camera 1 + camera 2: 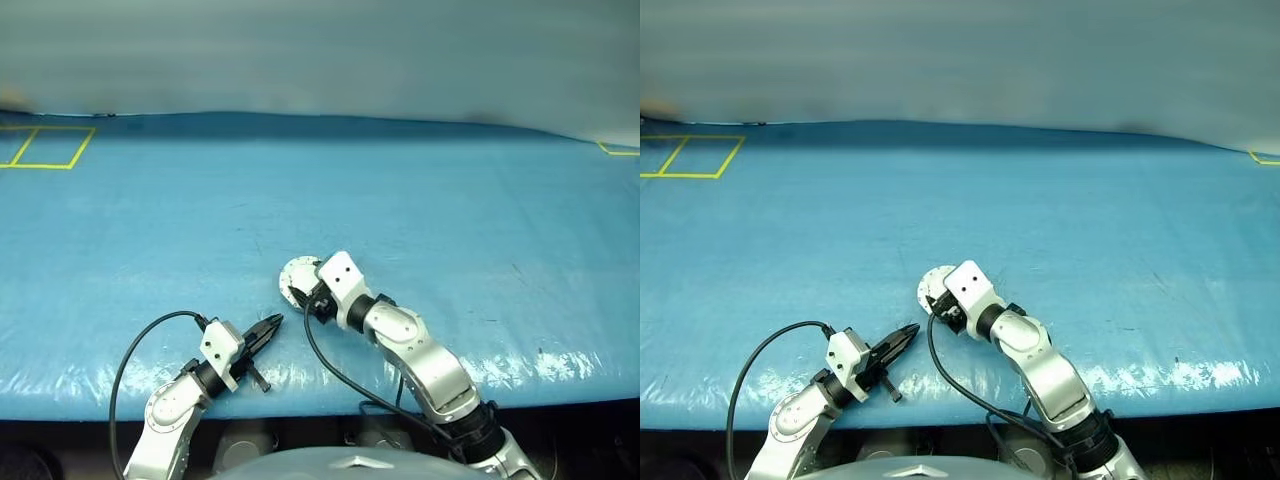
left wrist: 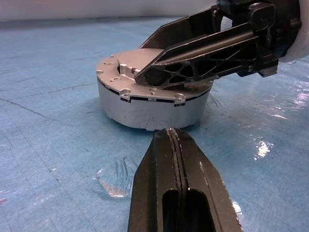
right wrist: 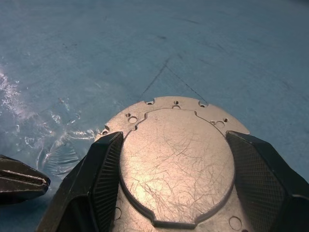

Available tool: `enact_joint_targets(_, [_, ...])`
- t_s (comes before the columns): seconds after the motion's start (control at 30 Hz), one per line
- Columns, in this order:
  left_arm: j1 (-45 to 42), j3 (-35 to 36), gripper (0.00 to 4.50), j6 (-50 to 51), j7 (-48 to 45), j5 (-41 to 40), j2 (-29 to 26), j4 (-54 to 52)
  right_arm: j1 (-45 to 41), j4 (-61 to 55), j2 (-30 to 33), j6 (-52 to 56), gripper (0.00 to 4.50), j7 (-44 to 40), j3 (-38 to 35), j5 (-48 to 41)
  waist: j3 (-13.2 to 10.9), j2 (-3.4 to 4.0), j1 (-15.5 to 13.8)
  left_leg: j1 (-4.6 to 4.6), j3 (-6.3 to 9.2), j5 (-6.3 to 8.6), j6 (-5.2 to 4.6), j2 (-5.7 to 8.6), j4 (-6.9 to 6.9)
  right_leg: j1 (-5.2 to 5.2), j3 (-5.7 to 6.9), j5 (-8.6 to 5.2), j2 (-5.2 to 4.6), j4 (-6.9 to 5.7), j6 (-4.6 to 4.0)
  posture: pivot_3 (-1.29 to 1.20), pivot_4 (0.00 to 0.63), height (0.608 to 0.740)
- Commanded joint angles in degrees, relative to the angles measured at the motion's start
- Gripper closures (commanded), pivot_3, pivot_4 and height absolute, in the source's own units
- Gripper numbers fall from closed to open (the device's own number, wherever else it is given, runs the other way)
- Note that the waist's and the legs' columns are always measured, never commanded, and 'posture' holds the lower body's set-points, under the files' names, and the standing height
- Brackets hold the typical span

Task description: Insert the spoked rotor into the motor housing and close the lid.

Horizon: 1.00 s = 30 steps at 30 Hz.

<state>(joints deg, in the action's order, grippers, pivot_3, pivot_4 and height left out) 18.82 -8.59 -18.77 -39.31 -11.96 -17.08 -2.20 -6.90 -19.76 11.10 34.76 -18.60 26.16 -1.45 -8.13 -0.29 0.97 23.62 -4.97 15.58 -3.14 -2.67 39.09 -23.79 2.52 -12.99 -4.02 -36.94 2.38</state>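
Note:
The motor housing (image 2: 145, 108) is a silver-grey round cup standing on the blue table near its front edge. The lid (image 3: 174, 164) lies on top of it, plain scratched face and raised centre up. My right gripper (image 3: 175, 137) grips the lid, with one finger (image 2: 203, 63) on each side of the raised centre. My left gripper (image 1: 275, 322) is shut and empty, level, its tip pointing at the housing from a short way to the left. The spoked rotor is hidden.
A blue sheet (image 1: 450, 220) covers the whole table, wrinkled and shiny along the front edge. Yellow tape squares (image 1: 45, 147) mark the far left, and a yellow tape corner (image 1: 620, 150) the far right. A black cable (image 1: 140, 340) loops beside the left arm.

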Motion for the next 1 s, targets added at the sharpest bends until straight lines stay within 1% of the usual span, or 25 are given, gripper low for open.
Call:
enact_joint_targets(0.03, [0.2,-0.5,4.5,0.2,-0.1,-0.6,0.0,-2.3,0.1,2.1,0.1,2.3,1.46,-0.3,1.4,1.2,0.0,-0.01,0.1,-0.01,0.0,0.0,0.0,0.0,0.0,0.0,0.0,0.0,-0.04,0.0,0.0,0.0,0.15,0.74])
enact_joint_targets(0.23, [0.5,-0.4,4.5,0.4,0.1,-0.5,0.1,-2.6,-0.9,2.5,1.3,3.5,1.46,-3.1,1.3,0.3,0.0,-0.01,0.2,0.0,0.0,0.0,0.0,0.0,0.0,0.0,0.0,0.0,-0.14,0.0,-0.01,0.0,0.15,0.74])
enact_joint_targets(0.37, [0.6,-0.5,4.5,0.5,0.0,-0.6,0.0,-2.7,-2.6,1.8,2.6,4.9,1.46,-5.6,0.0,-0.9,0.0,-0.02,0.1,0.01,0.0,0.0,-0.01,0.02,-0.01,0.0,0.01,0.0,-0.14,0.01,-0.01,0.0,0.15,0.74])
enact_joint_targets(0.5, [0.3,-0.5,4.5,0.4,-0.3,-0.7,0.0,-2.4,-5.4,2.1,3.8,7.1,1.46,-8.8,-3.0,-3.8,0.0,-0.01,0.1,0.03,0.01,0.01,-0.01,0.03,-0.01,-0.01,0.03,0.0,-0.24,0.02,-0.01,0.0,0.15,0.74])
enact_joint_targets(0.6, [0.1,-0.4,4.5,0.4,-0.4,-0.9,0.0,-2.2,-6.5,2.6,4.8,7.2,1.46,-10.1,-3.2,-4.2,0.0,-0.01,0.0,0.04,0.02,0.01,-0.02,0.03,-0.01,-0.01,0.05,0.0,-0.26,0.02,-0.02,0.0,0.15,0.74])
enact_joint_targets(0.73, [0.0,-0.4,4.5,0.2,-0.3,-0.8,0.1,-2.0,-6.0,4.4,4.7,5.3,1.46,-10.8,-2.9,-4.2,0.0,-0.01,-0.1,0.05,0.02,0.01,-0.02,0.04,-0.01,-0.01,0.06,0.0,-0.27,0.03,-0.02,0.0,0.15,0.74])
enact_joint_targets(1.0, [0.0,-0.2,4.5,-0.2,0.2,-0.6,0.2,-1.8,-2.9,8.9,4.4,-5.5,1.46,-11.4,-1.9,-2.3,0.0,-0.04,0.2,0.0,0.02,0.01,-0.02,0.03,-0.01,0.03,0.04,-0.01,-0.24,0.02,-0.02,0.0,0.15,0.74])
